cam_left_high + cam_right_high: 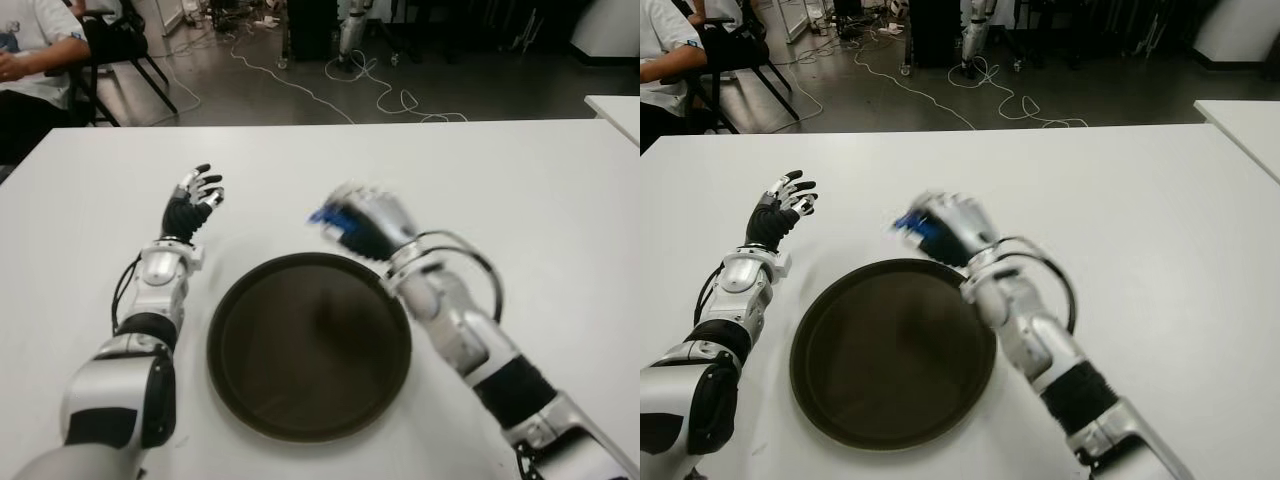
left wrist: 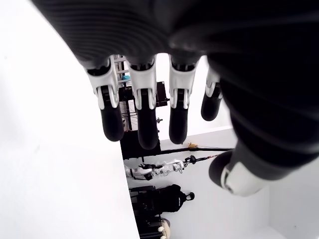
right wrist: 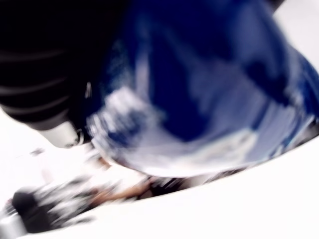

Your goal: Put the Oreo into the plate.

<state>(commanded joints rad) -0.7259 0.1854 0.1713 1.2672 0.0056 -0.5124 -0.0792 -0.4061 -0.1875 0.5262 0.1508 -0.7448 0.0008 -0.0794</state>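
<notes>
A blue Oreo packet (image 1: pixel 327 222) is clutched in my right hand (image 1: pixel 362 222), which hovers just past the far rim of the dark round plate (image 1: pixel 240 340) in the middle of the white table. The right wrist view is filled by the blue wrapper (image 3: pixel 209 84) pressed against the palm. My left hand (image 1: pixel 194 200) is to the left of the plate, fingers (image 2: pixel 144 119) spread and holding nothing.
The white table (image 1: pixel 520 190) stretches wide on both sides of the plate. A seated person (image 1: pixel 35 50) on a chair is beyond the table's far left corner. Cables (image 1: pixel 350 90) lie on the floor behind, and another white table corner (image 1: pixel 615 110) shows at the right.
</notes>
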